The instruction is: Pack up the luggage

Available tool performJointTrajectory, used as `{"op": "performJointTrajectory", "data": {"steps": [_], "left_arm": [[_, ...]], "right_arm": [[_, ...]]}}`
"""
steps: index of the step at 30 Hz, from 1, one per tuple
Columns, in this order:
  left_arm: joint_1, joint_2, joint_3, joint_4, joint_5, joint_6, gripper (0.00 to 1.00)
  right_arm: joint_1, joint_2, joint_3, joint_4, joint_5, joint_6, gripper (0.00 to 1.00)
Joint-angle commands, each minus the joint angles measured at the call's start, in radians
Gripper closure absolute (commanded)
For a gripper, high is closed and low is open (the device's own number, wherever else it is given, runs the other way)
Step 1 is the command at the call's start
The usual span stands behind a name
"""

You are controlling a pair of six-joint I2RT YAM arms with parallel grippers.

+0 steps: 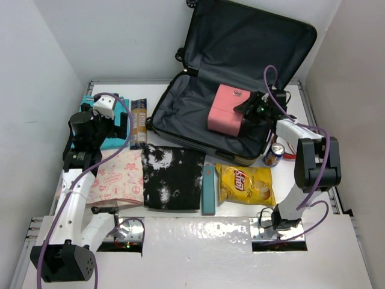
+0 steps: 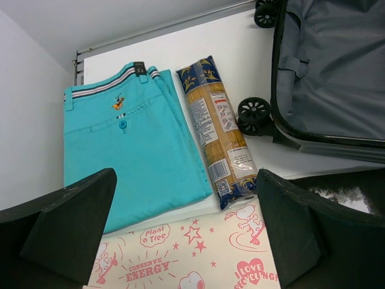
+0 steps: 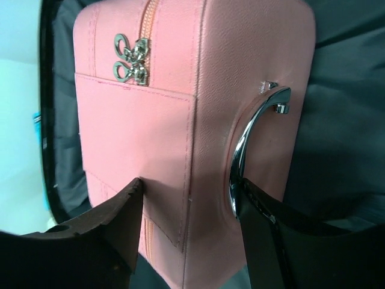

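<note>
The luggage (image 1: 192, 123) lies open at the back of the table, lid propped up against the wall, dark lining showing. A pink zip case (image 1: 224, 109) with a chrome handle stands inside it. My right gripper (image 1: 245, 114) is shut on the pink case; in the right wrist view the gripper (image 3: 191, 198) has one finger on the case's (image 3: 180, 90) pocket side and the other against the chrome handle (image 3: 240, 162). My left gripper (image 1: 119, 125) is open and empty, hovering over turquoise shorts (image 2: 138, 150) and a Snoopy cloth.
A spaghetti pack (image 2: 218, 135) lies between the shorts and the luggage's wheel (image 2: 252, 114). In front of the luggage lie a black-and-white shirt (image 1: 173, 177), a slim teal box (image 1: 208, 189), a yellow chips bag (image 1: 245, 183) and a soda can (image 1: 274, 155).
</note>
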Motion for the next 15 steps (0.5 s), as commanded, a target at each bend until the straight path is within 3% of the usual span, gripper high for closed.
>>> {"op": "performJointTrajectory", "data": {"steps": [1, 7, 10, 11, 15], "left_arm": [[-0.007, -0.009, 0.006, 0.033, -0.007, 0.006, 0.0], [-0.007, -0.015, 0.0, 0.028, -0.021, 0.008, 0.0], [-0.007, -0.017, -0.006, 0.033, -0.016, -0.003, 0.0], [-0.005, -0.015, -0.006, 0.034, -0.012, -0.004, 0.0], [-0.007, -0.012, -0.006, 0.044, -0.004, -0.01, 0.0]], "right_arm": [[0.048, 0.053, -0.029, 0.081, -0.013, 0.037, 0.46], [0.048, -0.007, -0.036, -0.015, 0.047, -0.034, 0.38], [0.045, -0.036, 0.007, -0.106, 0.072, -0.109, 0.25], [0.046, -0.047, 0.042, -0.179, 0.078, -0.142, 0.16], [0.043, -0.073, 0.122, -0.324, 0.13, -0.218, 0.07]]}}
